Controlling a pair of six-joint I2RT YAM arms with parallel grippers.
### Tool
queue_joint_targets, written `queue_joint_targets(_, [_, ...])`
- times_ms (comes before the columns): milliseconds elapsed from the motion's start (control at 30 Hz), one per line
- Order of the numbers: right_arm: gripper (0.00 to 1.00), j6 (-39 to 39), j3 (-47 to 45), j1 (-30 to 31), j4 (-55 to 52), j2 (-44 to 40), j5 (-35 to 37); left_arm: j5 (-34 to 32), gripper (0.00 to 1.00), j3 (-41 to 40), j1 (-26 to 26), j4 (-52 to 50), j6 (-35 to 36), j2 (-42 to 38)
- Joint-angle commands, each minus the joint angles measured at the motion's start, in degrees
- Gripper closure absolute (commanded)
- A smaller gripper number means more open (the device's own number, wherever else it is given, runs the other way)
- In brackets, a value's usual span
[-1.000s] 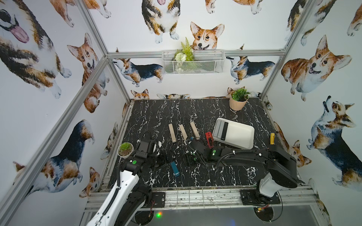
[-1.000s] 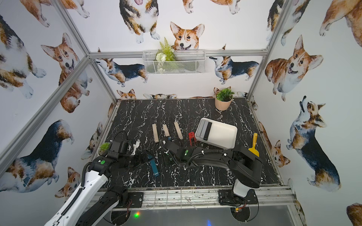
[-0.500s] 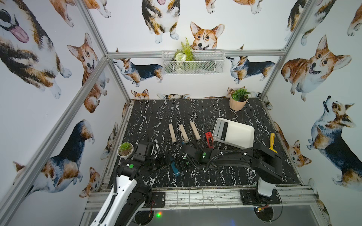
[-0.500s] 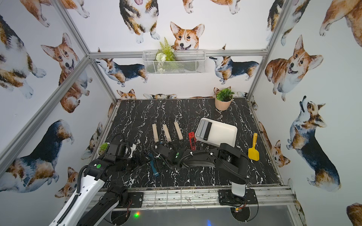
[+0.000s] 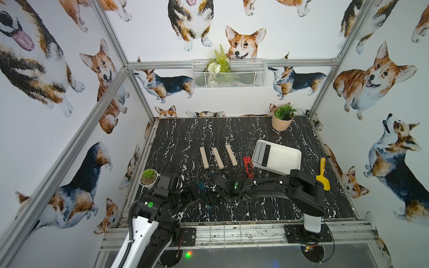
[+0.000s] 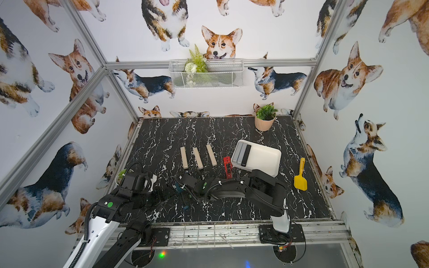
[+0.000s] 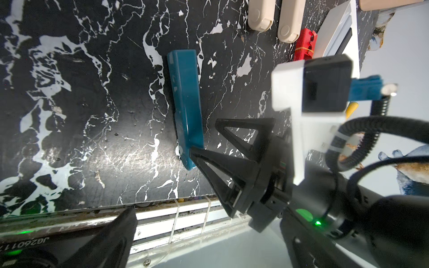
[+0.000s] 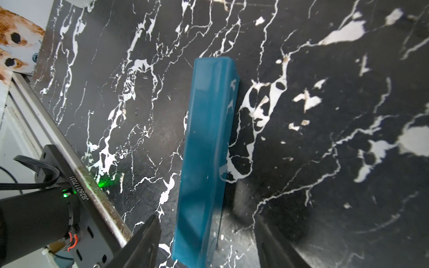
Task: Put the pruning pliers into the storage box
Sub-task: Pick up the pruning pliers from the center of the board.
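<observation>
The teal pruning pliers point(image 8: 206, 150) are lying flat on the black marbled tabletop point(image 5: 185, 130), near its front edge and well apart from the storage box point(image 5: 283, 157). The right gripper point(image 8: 205, 220) is positioned low over the near end of this tool, and its fingers point(image 8: 144, 241) are standing wide, one on each side of the teal bar with a gap showing on both sides in the right wrist view. In the left wrist view one fingertip is overlapping the end of the teal pliers; whether it is touching cannot be told. The left gripper point(image 5: 190, 197) is sitting low just left of the same tool, and both of its fingers point(image 7: 116, 232) are showing, set wide apart. Inside the storage box two grey pliers point(image 5: 258, 152) and one black pliers point(image 5: 266, 155) are lying side by side against its left wall. The red pliers point(image 5: 248, 166) are lying on the tabletop just beside the box's near left corner. Three beige pliers point(image 5: 218, 158) are lying in a row, roughly parallel and apart from one another, left of the red one. A yellow scoop point(image 5: 323, 179) is resting on the tabletop right of the box, and a potted plant point(image 5: 282, 120) is standing at the far right corner.
</observation>
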Motion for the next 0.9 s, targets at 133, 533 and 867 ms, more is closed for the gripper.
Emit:
queue_joint_targets(133, [0.36,-1.15,2.55,0.3,-0.4,2.65,-0.78,-0.67,0.0,0.09,0.06,-3.67,-1.22,-2.21])
queue_joint_targets(533, [0.47,-1.75,6.2,0.73,-4.81,5.9,0.31,1.75,0.0,-2.94,0.05,-2.46,-3.95,-5.88])
queue_joint_targets(867, [0.6,-1.49,7.2,0.81,-6.8,7.5,1.3,2.12,0.0,-3.46,0.09,-2.28,-4.06,-6.78])
